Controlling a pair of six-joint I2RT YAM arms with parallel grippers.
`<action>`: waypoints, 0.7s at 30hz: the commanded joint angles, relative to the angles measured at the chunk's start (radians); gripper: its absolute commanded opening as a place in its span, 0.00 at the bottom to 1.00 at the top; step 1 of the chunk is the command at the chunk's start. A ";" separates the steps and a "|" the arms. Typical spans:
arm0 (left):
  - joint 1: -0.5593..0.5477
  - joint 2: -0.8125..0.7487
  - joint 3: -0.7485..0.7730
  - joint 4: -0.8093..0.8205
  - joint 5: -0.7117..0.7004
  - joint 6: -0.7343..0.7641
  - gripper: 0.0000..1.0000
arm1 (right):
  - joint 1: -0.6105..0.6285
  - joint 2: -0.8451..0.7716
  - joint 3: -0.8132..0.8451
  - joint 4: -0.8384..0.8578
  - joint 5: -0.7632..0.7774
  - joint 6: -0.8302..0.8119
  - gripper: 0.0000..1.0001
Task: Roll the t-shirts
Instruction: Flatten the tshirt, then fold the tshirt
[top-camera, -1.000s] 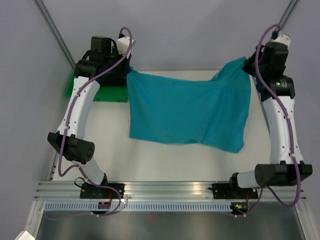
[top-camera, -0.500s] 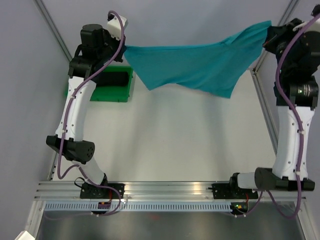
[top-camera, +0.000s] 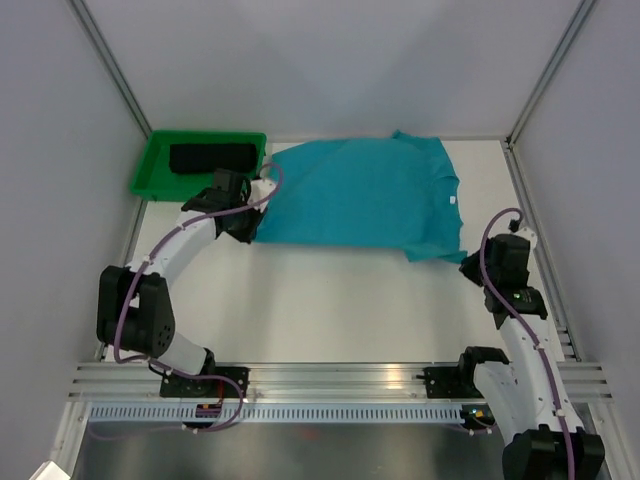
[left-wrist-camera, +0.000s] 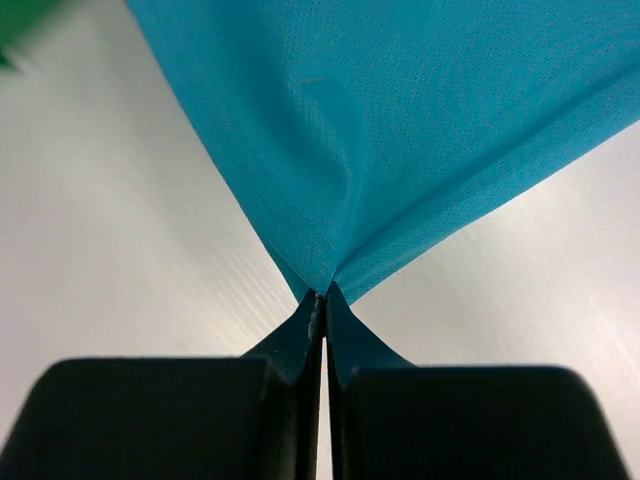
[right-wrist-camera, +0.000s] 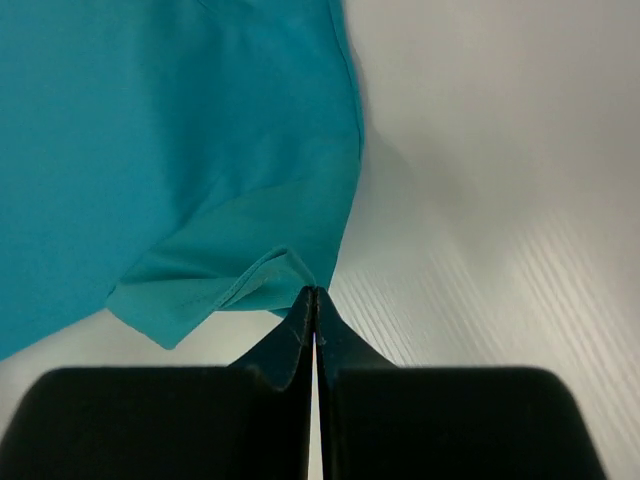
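A teal-blue t-shirt (top-camera: 360, 195) is being lowered over the far middle of the table, with its small white neck label (top-camera: 452, 199) toward the right. My left gripper (top-camera: 248, 228) is low at the shirt's near left corner and shut on the cloth. In the left wrist view the cloth (left-wrist-camera: 400, 120) fans out from the closed tips of the left gripper (left-wrist-camera: 322, 292). My right gripper (top-camera: 469, 262) is low at the shirt's near right corner. In the right wrist view the closed tips of the right gripper (right-wrist-camera: 315, 290) pinch a folded hem of the shirt (right-wrist-camera: 150, 130).
A green plastic tray (top-camera: 150, 170) stands at the far left corner with a dark rolled item (top-camera: 210, 157) in it. Grey walls and metal posts close in the far and side edges. White table (top-camera: 350, 310) lies between the shirt and the arm bases.
Both arms have come down from high at the back toward the near side. The shirt, which hung stretched in the air between them, is now coming down onto the table.
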 joint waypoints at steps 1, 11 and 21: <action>0.026 0.032 -0.147 0.063 0.024 0.060 0.02 | -0.003 -0.017 -0.119 0.056 -0.078 0.099 0.00; 0.048 -0.038 -0.290 0.051 0.031 0.062 0.02 | -0.003 -0.028 -0.220 0.061 -0.066 0.096 0.00; 0.050 -0.131 -0.301 -0.012 0.074 0.061 0.02 | -0.003 -0.071 -0.116 0.036 -0.054 0.060 0.00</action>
